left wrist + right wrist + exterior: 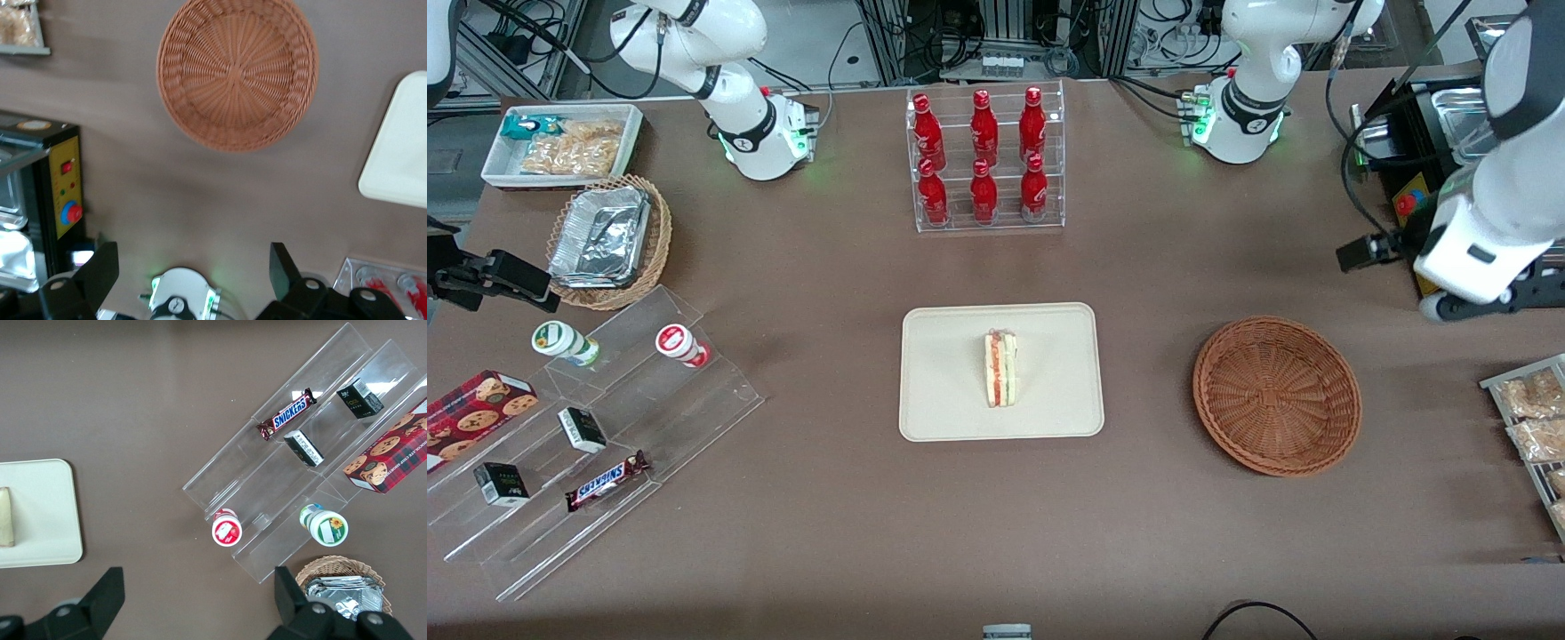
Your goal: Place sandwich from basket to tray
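Observation:
The sandwich (1001,369), a white wedge with red and green layers, lies in the middle of the cream tray (943,400). The round reddish-brown basket (1277,396) stands empty beside the tray, toward the working arm's end. My left gripper (1503,298) hangs raised above the table, farther from the front camera than the basket and well apart from it. In the left wrist view its gripper (193,273) is open and empty, with the basket (237,70) and a corner of the tray (400,147) in sight. The right wrist view shows the tray (40,520) and the sandwich's edge (5,517).
A clear rack of red bottles (985,160) stands farther from the front camera than the tray. A black appliance (1432,151) and a rack of snack packets (1534,427) are at the working arm's end. A clear stepped display (587,444), a tan foil basket (609,240) and a white bin (560,142) are at the parked arm's end.

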You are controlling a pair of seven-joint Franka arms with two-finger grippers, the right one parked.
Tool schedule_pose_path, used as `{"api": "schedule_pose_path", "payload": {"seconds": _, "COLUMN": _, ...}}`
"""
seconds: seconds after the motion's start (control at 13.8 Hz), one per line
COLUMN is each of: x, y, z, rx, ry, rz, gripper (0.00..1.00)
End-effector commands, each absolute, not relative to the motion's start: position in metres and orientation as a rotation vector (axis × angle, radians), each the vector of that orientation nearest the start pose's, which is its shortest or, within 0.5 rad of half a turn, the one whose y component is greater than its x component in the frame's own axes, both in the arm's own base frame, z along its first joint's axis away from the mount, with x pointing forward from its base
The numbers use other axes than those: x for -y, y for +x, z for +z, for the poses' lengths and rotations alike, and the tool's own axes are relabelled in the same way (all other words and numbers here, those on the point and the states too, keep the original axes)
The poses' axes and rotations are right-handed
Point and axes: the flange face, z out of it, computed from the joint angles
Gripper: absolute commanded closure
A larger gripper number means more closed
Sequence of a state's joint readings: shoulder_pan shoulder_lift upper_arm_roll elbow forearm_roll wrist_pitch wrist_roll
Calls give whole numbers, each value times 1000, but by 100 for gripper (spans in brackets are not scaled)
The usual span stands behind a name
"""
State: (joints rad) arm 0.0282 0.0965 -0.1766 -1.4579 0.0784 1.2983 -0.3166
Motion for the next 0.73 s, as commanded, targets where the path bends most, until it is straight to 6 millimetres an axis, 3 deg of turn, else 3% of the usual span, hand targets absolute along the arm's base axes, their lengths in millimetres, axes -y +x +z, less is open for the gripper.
{"api": "schedule_pose_path", "payload": {"seconds": 0.0, "x": 70, "y": 506, "z": 613, "rx": 240, "ry": -2965, "rz": 343, "gripper": 0}}
{"api": "schedule_pose_path", "payload": {"seconds": 0.29, "x": 72, "y": 495, "z": 623, "rx": 233, "ry": -2975, "rz": 324, "gripper": 0}}
{"api": "schedule_pose_path", "payload": {"seconds": 0.65, "x": 72, "y": 522, "z": 632, "rx": 237, "ry": -3020, "rz": 293, "gripper": 0}}
